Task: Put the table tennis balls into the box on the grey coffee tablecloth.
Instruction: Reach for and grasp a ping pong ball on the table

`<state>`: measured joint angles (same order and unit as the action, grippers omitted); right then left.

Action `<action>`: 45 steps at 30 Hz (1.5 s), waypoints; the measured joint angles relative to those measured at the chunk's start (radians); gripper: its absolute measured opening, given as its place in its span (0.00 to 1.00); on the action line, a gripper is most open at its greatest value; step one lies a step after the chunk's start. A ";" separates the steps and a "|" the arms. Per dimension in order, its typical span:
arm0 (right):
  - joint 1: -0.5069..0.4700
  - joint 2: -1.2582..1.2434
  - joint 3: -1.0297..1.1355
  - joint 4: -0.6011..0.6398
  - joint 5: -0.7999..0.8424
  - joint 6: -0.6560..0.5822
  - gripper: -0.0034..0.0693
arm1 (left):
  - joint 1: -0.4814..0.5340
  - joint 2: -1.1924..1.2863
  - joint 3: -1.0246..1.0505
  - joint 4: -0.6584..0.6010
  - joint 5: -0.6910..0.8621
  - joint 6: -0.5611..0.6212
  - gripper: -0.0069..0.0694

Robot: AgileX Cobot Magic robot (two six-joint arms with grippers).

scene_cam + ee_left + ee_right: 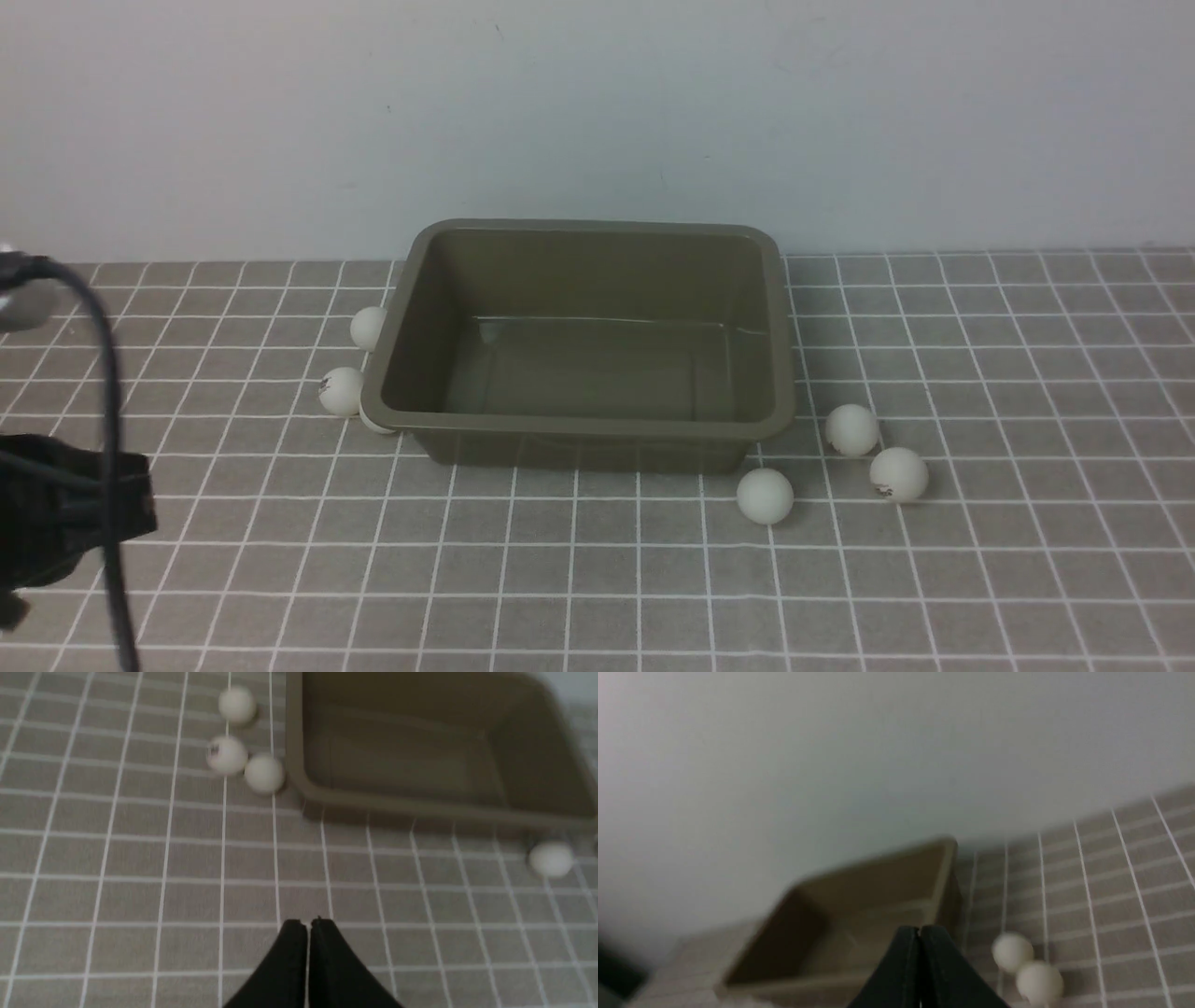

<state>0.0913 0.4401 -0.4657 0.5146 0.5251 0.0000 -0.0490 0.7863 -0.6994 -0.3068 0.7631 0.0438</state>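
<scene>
- The left claw [307, 924] is hovering over the cloth in front of the box's near-left corner, its jaws pressing together on nothing.
- The right claw [919, 928] is hanging off the box's right end, its jaws also together and empty.
- The table tennis balls [765, 495] are all lying outside the box [579, 427]. Three are sitting just off its near-right corner and three along its left wall, one of those tucking partly under the flared rim.
- The box itself is sitting empty.
- Judging the risks: a claw coming down with its jaws together would probably be nudging a ball rather than gripping it, sending it rolling away from the box.
- The balls are bunching close together, so fingers closing on one could be knocking its neighbour.
- The ball under the rim is looking awkward, since a finger could be catching the rim.
- The grey coffee tablecloth [560, 579] is lying flat and smooth around the box, offering nothing to stop a roll.
- A plain pale wall [597, 112] is rising just behind the box.
</scene>
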 joint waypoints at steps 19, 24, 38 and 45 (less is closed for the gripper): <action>0.002 1.091 -0.622 -0.262 0.442 -0.083 0.34 | 0.030 0.606 -0.305 0.020 0.110 0.074 0.08; 0.011 1.199 -0.653 -0.263 0.386 -0.089 0.52 | 0.101 0.734 -0.408 0.027 0.128 0.074 0.08; 0.099 1.438 -0.657 -0.303 0.144 -0.113 0.67 | 0.120 1.053 -0.593 -0.028 0.118 0.217 0.32; 0.100 1.441 -0.662 -0.304 0.218 -0.114 0.54 | 0.120 1.110 -0.608 -0.115 0.069 0.315 0.59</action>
<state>0.1912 1.8807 -1.1273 0.2109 0.7426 -0.1141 0.0709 1.8967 -1.3072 -0.4214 0.8326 0.3586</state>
